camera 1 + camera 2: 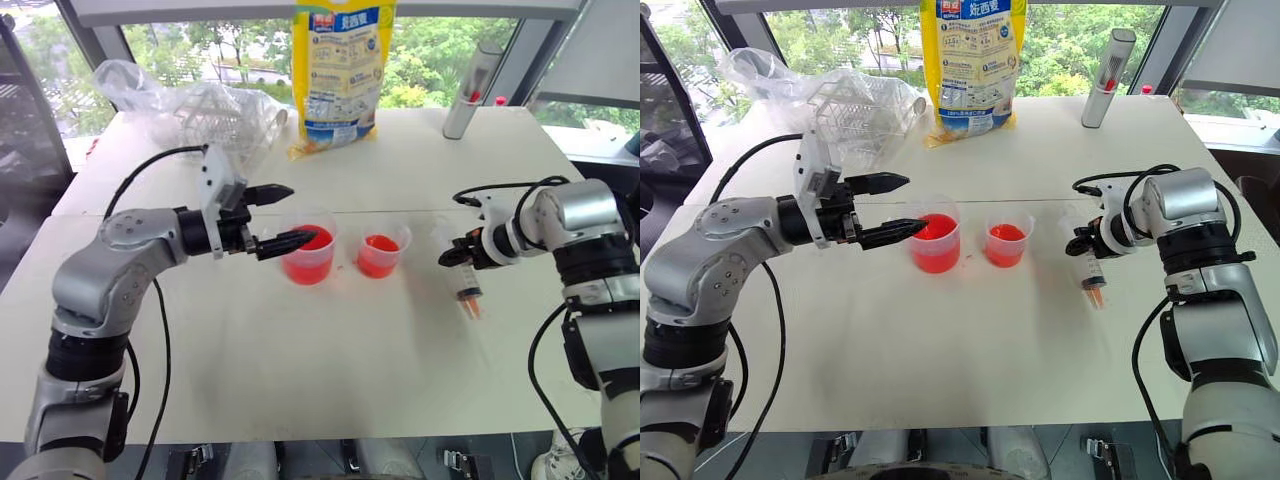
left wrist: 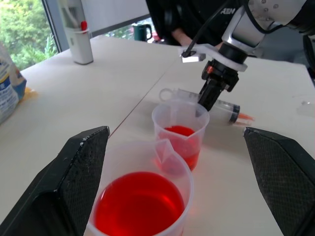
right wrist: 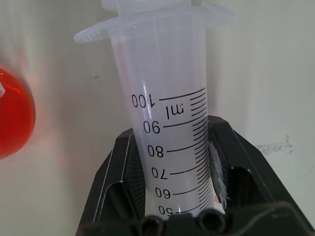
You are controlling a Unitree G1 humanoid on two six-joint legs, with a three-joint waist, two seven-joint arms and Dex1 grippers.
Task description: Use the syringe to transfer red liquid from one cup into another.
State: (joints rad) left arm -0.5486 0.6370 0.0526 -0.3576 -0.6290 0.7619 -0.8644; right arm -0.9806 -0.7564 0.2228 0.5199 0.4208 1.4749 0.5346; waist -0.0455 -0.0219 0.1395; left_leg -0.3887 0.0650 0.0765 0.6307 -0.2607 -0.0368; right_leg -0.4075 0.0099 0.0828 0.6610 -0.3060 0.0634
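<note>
Clear syringe [image 1: 467, 283] clamped in R fingers [image 1: 462, 252], L fingers [image 1: 284, 218] spread wide beside bigger cup [image 1: 308, 248]

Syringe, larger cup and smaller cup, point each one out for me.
syringe [image 1: 1093, 275]: right eye view, clear barrel.
larger cup [image 1: 936, 257]: right eye view, red-filled side wall.
smaller cup [image 1: 1006, 250]: right eye view, front wall.
</note>
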